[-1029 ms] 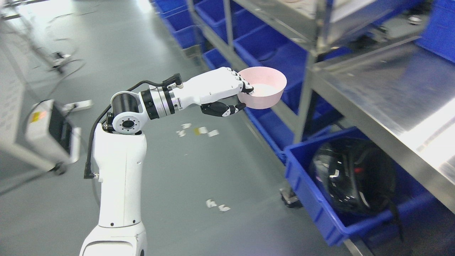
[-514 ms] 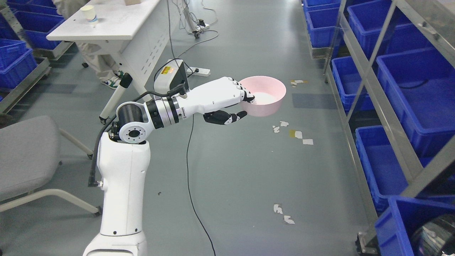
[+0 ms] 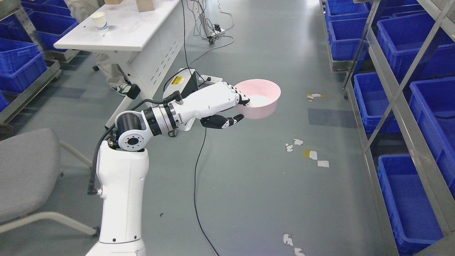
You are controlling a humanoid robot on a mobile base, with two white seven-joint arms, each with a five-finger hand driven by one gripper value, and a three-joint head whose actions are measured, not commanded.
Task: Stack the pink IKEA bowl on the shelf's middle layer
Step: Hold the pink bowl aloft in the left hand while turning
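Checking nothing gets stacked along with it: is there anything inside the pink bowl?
The pink bowl looks empty, pale bottom showing. The left hand grips its near rim, fingers hooked inside, covering that wall.

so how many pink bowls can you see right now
1. The round pink plastic bowl is held by the left hand above the grey floor. None shows on the metal shelf; more may sit outside the picture.

No print here can be made out — the grey box (image 3: pixel 185 82) on the floor beside the bench (image 3: pixel 117 33) carries a yellow label with a red mark, but its characters are too small and blurred to read.
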